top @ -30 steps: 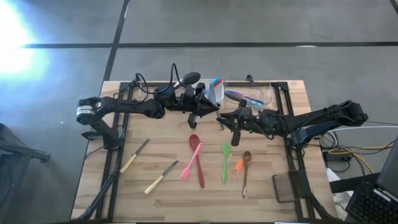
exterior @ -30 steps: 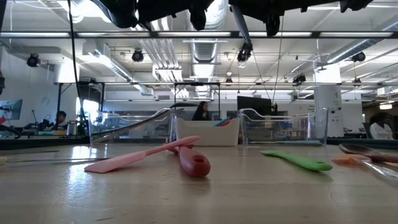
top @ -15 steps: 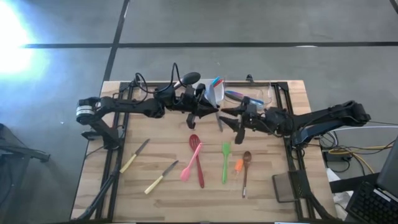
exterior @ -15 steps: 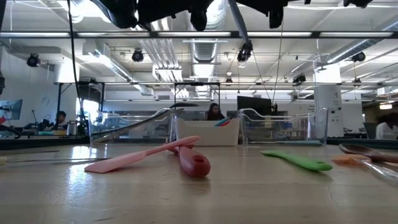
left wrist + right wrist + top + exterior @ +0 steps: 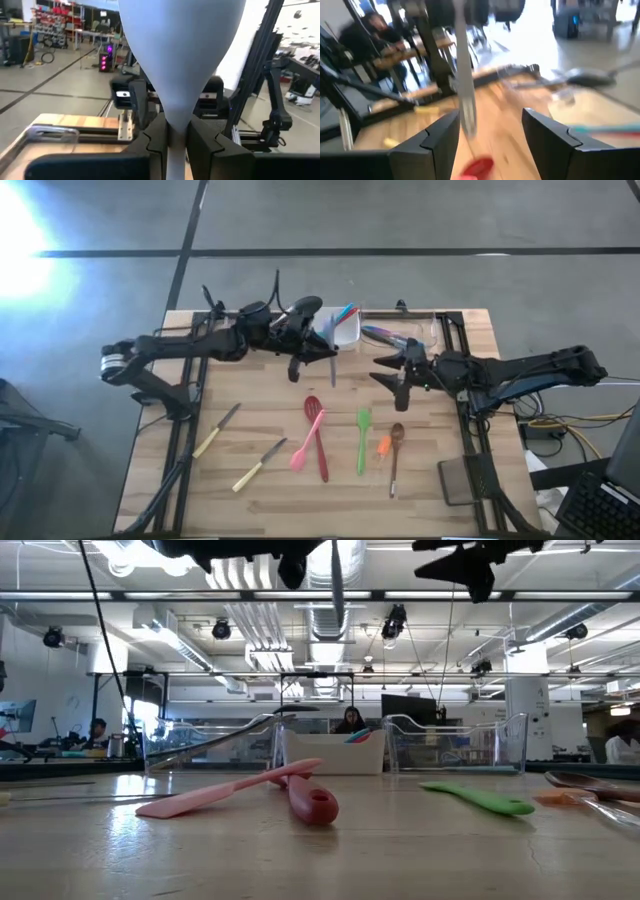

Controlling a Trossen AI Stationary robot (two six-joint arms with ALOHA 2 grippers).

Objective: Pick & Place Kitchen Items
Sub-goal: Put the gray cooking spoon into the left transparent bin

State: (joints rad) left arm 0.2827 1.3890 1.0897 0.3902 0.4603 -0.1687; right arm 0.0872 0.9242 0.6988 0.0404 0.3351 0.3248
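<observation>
The left claw (image 5: 312, 360) hangs above the worktop (image 5: 270, 425) just in front of the white tray (image 5: 347, 330), clenched on a pale grey utensil (image 5: 333, 368). In the left wrist view, the two dark fingers (image 5: 152, 142) pinch the neck of that utensil (image 5: 175, 60), whose broad head fills the picture; in the high view its slim handle points away from the tray toward the near side of the worktop.

The right claw (image 5: 398, 375) hovers to the right of the white tray, released, with its fingers (image 5: 427, 137) spread apart and nothing between them.

In front of the tray, on the worktop, lie a red slotted spoon (image 5: 317, 430) crossed by a pink spatula (image 5: 306, 444), then a green spatula (image 5: 362, 438), a small orange piece (image 5: 384, 446) and a wooden spoon (image 5: 395, 455) farther right. Two knives (image 5: 218, 428) with pale handles lie to the tray's front left, well apart from the spoons.

A black ladle (image 5: 305, 306) rests just left of the tray, and red and teal handles (image 5: 345, 312) stick up out of the tray. A clear plastic tray (image 5: 405, 335) on its right holds some items, too blurred to identify.
</observation>
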